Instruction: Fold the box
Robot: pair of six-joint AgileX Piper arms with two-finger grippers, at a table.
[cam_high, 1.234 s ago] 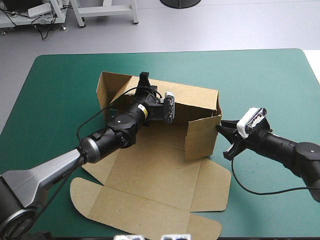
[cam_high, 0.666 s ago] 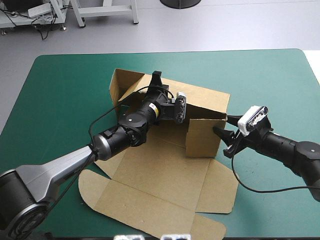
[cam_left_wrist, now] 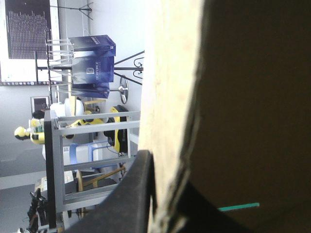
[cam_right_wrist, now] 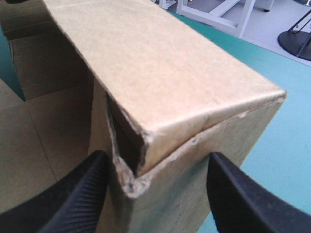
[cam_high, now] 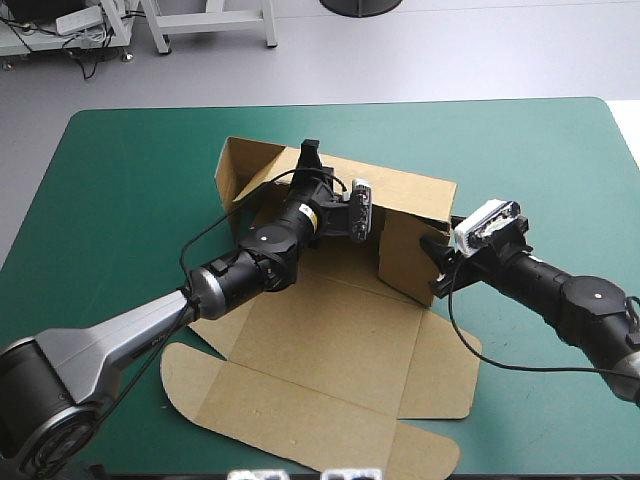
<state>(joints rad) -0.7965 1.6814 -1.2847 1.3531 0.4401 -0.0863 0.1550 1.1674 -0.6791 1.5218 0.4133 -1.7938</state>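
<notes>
The brown box (cam_high: 330, 340) lay mid-table on the teal-green cover (cam_high: 120, 180), half formed: back wall and right-hand end wall raised, front panels flat. The left gripper (cam_high: 311, 158), reaching over the box's floor, pinched the back wall's top edge; one black finger (cam_left_wrist: 138, 194) pressed the board, the other apparently the dark mass behind it. The right gripper (cam_right_wrist: 156, 155) stood spread, the end wall's upper corner between its fingers.
</notes>
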